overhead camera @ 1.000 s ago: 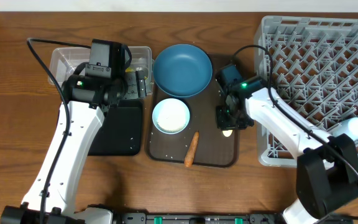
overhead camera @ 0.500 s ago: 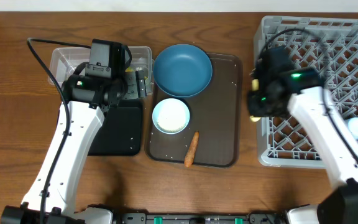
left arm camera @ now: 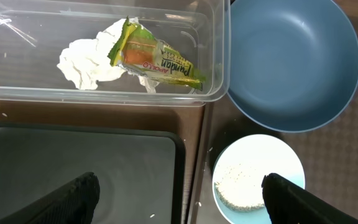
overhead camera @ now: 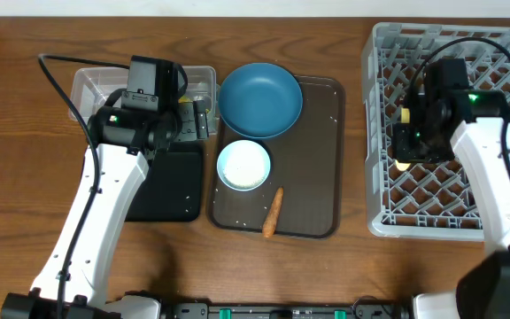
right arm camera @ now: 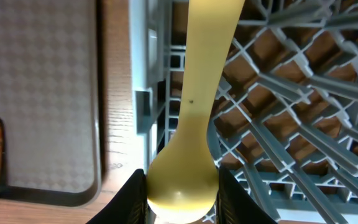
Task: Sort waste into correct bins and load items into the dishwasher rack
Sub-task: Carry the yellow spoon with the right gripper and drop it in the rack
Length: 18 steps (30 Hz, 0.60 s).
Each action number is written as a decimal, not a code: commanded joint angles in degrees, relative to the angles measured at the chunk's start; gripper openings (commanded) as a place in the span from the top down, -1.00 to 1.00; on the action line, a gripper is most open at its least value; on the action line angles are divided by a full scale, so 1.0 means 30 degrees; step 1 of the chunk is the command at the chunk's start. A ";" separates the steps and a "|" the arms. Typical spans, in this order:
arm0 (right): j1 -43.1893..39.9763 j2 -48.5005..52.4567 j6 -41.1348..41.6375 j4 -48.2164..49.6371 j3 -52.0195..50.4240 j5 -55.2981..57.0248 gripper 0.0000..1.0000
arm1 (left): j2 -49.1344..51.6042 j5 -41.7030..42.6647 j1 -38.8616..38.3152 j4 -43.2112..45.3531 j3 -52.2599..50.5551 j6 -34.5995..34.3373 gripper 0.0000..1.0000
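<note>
My right gripper is shut on the pale yellow spoon, jaws on its bowl and the handle pointing away. It hangs over the left part of the light-grey dishwasher rack. My left gripper is open and holds nothing, above the seam between the black tray and the brown serving tray. The clear tub holds a crumpled white tissue and a yellow-green wrapper. On the serving tray are the muted-blue bowl, the white bowl with rice crumbs, and a carrot stick.
The rack fills the right side of the table, its left wall close to the serving tray's right edge. Bare wooden tabletop lies left of the bins and along the front edge.
My right arm has carried the spoon from the serving tray rightward to above the rack's left part. The left arm has not moved.
</note>
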 commanded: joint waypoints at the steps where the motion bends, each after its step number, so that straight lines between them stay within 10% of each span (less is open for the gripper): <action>1: 0.0036 0.0860 -0.0386 -0.0255 0.0168 0.0058 0.58 | 0.0058 -0.0240 -0.0007 -0.0051 0.0175 0.0262 -0.72; 18: 0.0350 0.3016 -0.0357 -0.0430 0.0168 0.0051 0.11 | 0.0058 -0.0240 -0.0007 -0.0051 0.0175 0.0262 -0.72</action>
